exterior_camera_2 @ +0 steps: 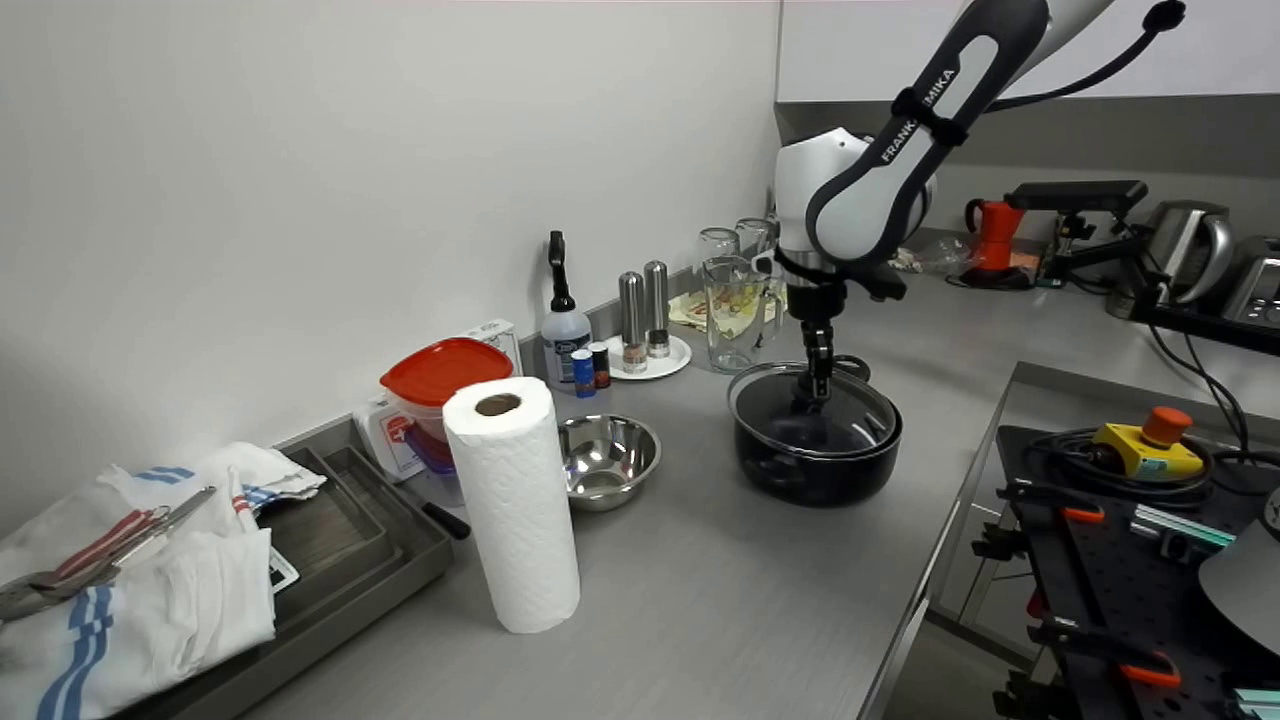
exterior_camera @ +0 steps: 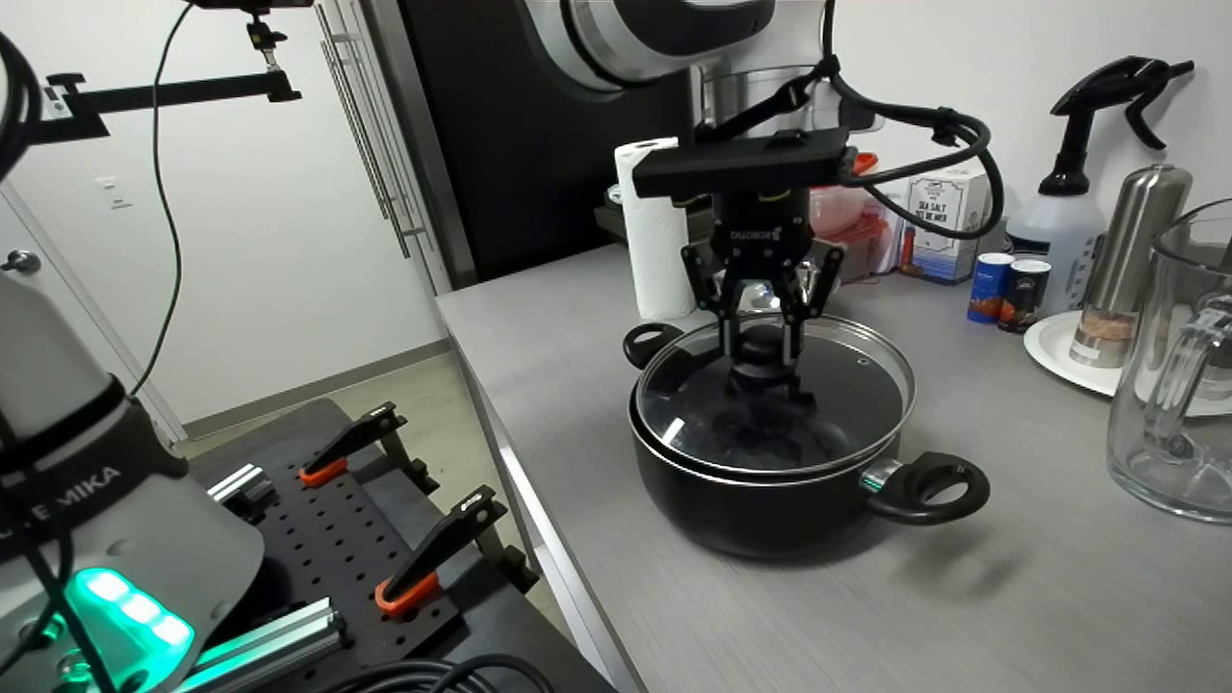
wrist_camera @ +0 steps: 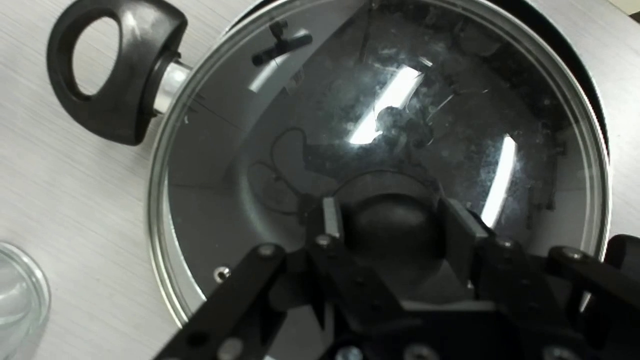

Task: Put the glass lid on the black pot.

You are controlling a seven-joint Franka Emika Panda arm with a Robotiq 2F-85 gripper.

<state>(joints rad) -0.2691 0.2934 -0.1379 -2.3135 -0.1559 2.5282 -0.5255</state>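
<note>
The black pot stands on the grey counter and also shows in an exterior view. The glass lid lies over its mouth, slightly off-centre and a little tilted. In the wrist view the lid fills most of the picture, and a dark crescent of the pot's rim shows past its upper right edge. My gripper points down with its fingers on both sides of the lid's dark knob, shut on it. Whether the lid's rim rests fully on the pot is hard to tell.
A paper towel roll and a steel bowl stand near the pot. A glass pitcher, a white plate with grinders and a spray bottle stand along the wall. The counter's edge runs beside the pot.
</note>
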